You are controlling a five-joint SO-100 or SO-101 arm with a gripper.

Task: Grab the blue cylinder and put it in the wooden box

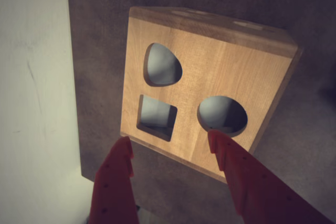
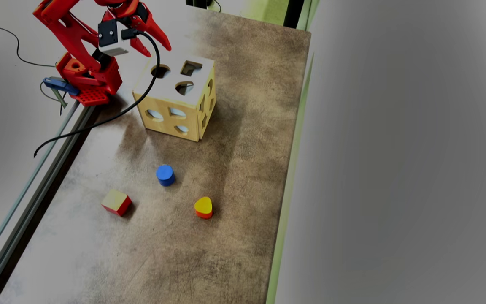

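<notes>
In the overhead view, going from left to right, the red gripper [image 2: 155, 47] was seen raised above the far-left corner of the wooden box [image 2: 175, 112], its fingers spread apart and nothing held between them, which was confirmed in the wrist view, where both red fingertips [image 1: 125, 145] were framed over the box's top face with its three holes. The red cube [image 2: 117, 202] was placed lowest on the left, the blue cylinder [image 2: 165, 174] was standing upright on the brown mat [image 2: 234, 177], well apart from the box and untouched, and the orange-red rounded block [image 2: 203, 207] was lying further right. It was judged that the grasp was not yet begun, since the cylinder was left far from the open fingers.
</notes>
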